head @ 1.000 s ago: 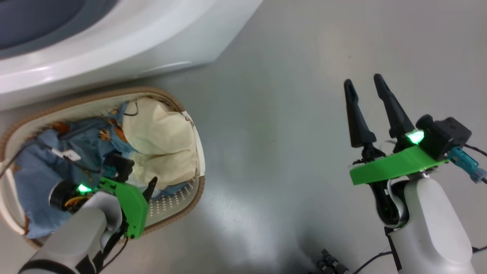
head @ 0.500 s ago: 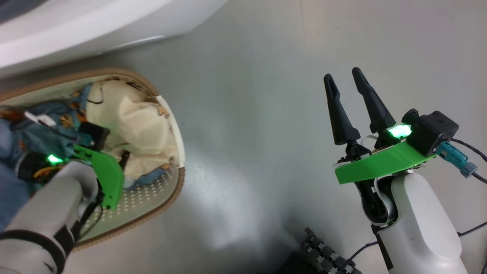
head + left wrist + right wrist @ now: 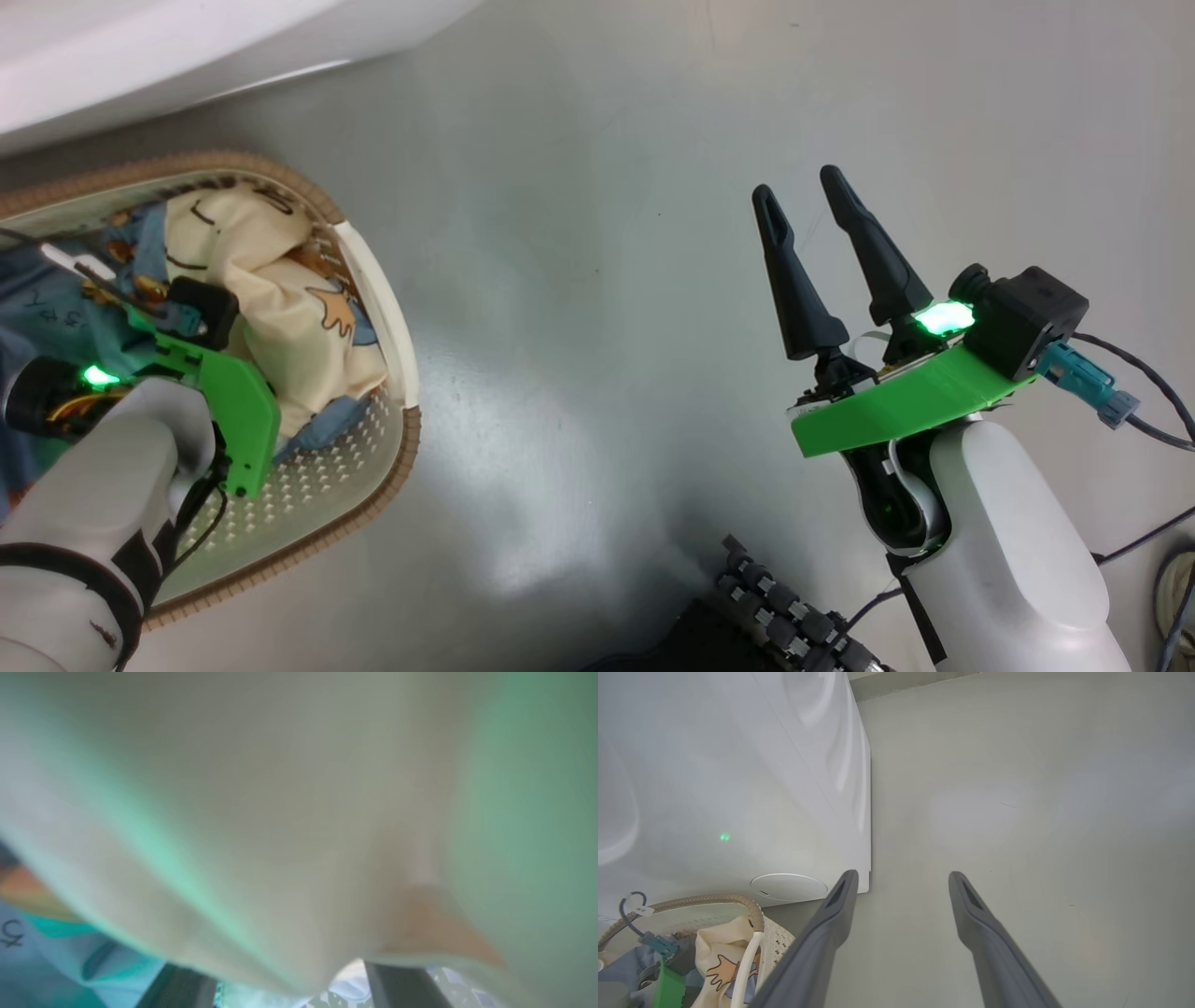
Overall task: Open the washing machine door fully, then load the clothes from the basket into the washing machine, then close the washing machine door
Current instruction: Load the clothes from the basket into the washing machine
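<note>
The cream basket (image 3: 403,439) with a brown rim stands on the floor at the left, just in front of the white washing machine (image 3: 140,56). In it lie the clothes: a cream-yellow cloth (image 3: 280,289) with an orange figure on it and a light blue cloth (image 3: 47,308). My left gripper (image 3: 250,411) reaches down into the basket with its tips buried in the cream cloth. In the left wrist view the fingers (image 3: 180,989) stand wide apart with cream cloth (image 3: 280,835) draped between them. My right gripper (image 3: 796,184) hangs open over bare floor, holding nothing. The washing machine door is out of view.
The right wrist view looks along the washer's lower front (image 3: 738,788) with a round cover (image 3: 789,886), and takes in the basket rim (image 3: 714,900). Grey floor (image 3: 579,327) lies between basket and right arm. A dark ribbed cable chain (image 3: 775,607) is at the bottom, cables (image 3: 1148,392) at the right.
The head camera has swung, sliding the basket and washer left and up in view. My left gripper has sunk deeper into the cream cloth, which has bunched up. The right gripper stays open.
</note>
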Tool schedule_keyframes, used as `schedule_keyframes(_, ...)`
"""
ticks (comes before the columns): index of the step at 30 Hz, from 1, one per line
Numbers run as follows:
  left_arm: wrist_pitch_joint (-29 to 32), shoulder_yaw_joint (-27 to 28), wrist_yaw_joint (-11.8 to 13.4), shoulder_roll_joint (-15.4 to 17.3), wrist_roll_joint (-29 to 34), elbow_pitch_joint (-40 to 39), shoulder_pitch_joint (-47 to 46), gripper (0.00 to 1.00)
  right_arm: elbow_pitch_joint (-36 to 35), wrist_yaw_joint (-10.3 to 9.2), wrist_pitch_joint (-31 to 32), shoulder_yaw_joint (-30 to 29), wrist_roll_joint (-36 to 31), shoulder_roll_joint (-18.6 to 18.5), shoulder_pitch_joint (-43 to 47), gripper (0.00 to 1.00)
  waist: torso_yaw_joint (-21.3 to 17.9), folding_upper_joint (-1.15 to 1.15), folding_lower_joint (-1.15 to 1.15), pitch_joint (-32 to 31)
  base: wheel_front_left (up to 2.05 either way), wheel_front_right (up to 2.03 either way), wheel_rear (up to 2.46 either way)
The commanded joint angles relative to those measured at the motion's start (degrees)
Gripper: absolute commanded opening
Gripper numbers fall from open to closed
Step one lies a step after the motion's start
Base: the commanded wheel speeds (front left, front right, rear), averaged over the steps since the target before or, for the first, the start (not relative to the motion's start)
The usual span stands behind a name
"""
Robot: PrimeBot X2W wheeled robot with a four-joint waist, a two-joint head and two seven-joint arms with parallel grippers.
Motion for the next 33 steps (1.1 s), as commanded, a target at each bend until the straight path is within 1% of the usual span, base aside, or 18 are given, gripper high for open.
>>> schedule_keyframes(1, -0.4, 0.2, -0.1, 1.0, -0.4, -0.7, -0.4, 0.67, -0.6, 0.08, -0.4, 1.3, 1.0, 0.0, 1.3, 1.00, 0.3, 0.00, 0.00, 0.1, 0.00, 0.00, 0.00)
schedule_keyframes(2, -0.8, -0.1, -0.1, 1.0, -0.6, -1.1, -0.4, 0.00, -0.4, 0.08, -0.4, 1.3, 1.0, 0.0, 1.3, 1.00, 0.4, 0.00, 0.00, 0.1, 0.00, 0.00, 0.00)
schedule_keyframes(7, -2.0, -0.8, -0.1, 0.9, -2.3, -2.2, 0.0, 0.00, 0.6, 0.08, -0.4, 1.1, 0.8, 0.0, 1.0, 1.00, 1.3, 0.00, 0.00, -0.8, 0.00, 0.00, 0.00)
schedule_keyframes(12, -4.6, -1.2, -0.1, 0.2, -4.4, -3.2, 0.9, 0.00, 1.4, 0.08, -0.4, 0.8, 0.6, 0.0, 1.0, 1.00, 2.1, 0.00, 0.00, -2.9, 0.00, 0.00, 0.00)
schedule_keyframes(25, -11.0, -1.6, -0.1, 0.1, -9.9, -8.1, 6.7, 0.00, 4.2, 0.08, -0.4, -1.2, -0.8, 0.0, 2.1, 1.00, 5.5, 0.00, 0.00, -12.6, 0.00, 0.00, 0.00)
schedule_keyframes(30, -12.4, 0.0, -0.1, 0.8, -12.0, -12.4, 9.4, 0.00, 5.8, 0.08, -0.4, -2.1, -1.8, 0.0, 2.9, 1.00, 7.7, 0.00, 0.00, -17.2, 0.00, 0.00, 0.00)
schedule_keyframes(33, -12.5, 4.2, -0.1, 1.6, -11.8, -15.9, 10.6, 0.00, 6.8, 0.08, -0.4, -2.8, -2.4, 0.0, 3.6, 1.00, 9.2, 0.00, 0.00, -19.8, 0.00, 0.00, 0.00)
